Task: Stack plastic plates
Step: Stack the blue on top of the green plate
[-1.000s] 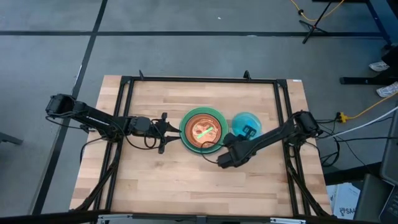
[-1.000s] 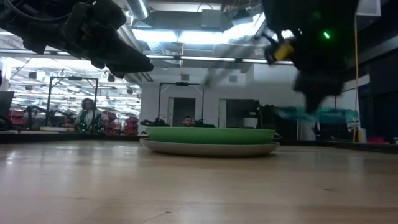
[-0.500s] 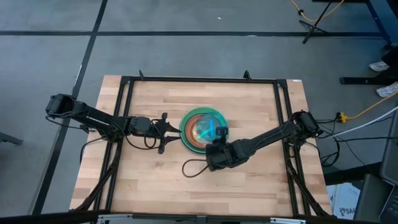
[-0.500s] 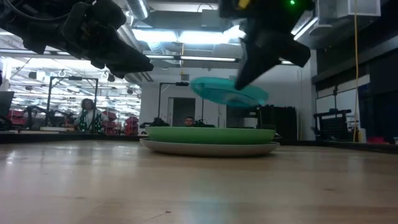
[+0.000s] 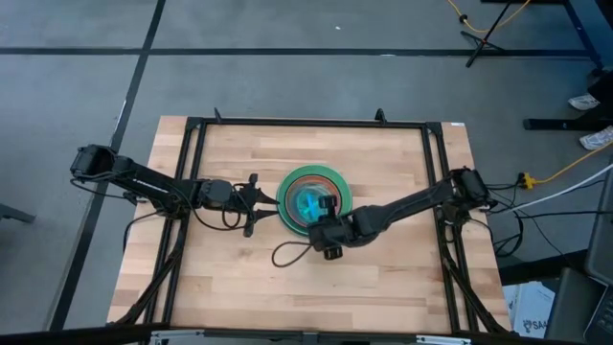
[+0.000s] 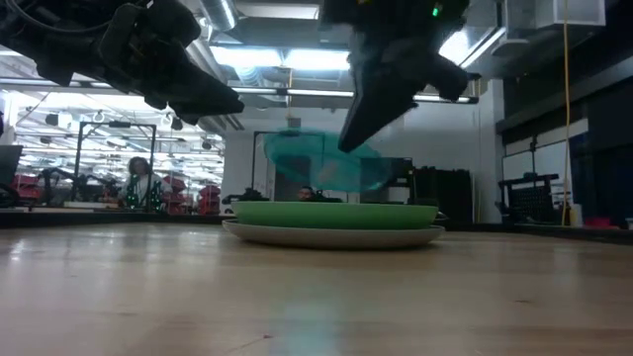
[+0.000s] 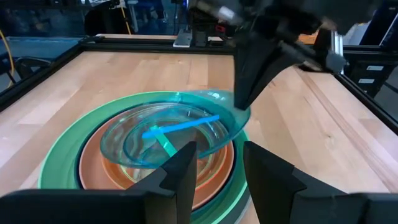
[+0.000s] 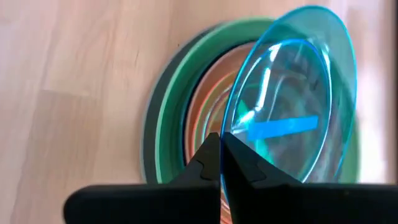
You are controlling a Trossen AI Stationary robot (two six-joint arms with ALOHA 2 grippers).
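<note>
**Cyan plate held over the stack**

The cyan plate point(image 5: 310, 203) hangs in the air above the stack of plates point(image 6: 332, 223) at the middle of the table point(image 5: 230, 278), tilted, not resting on anything below it. I grip it by its rim with my right gripper point(image 8: 221, 149), fingers pinched together on the thin edge. In the low view it floats clear above the light green plate point(image 6: 336, 213), which sits on a grey plate point(image 6: 332, 235). From my left wrist I see the cyan plate point(image 7: 180, 127) over a translucent orange plate point(image 7: 102, 168) nested inside the green rim point(image 7: 59, 165).

My left gripper point(image 5: 251, 203) waits just beside the stack on its left, raised off the wood, its fingers point(image 7: 180, 177) spread apart and holding nothing.

Behind the table, a person point(image 6: 141, 185) sits far back in the room.
</note>
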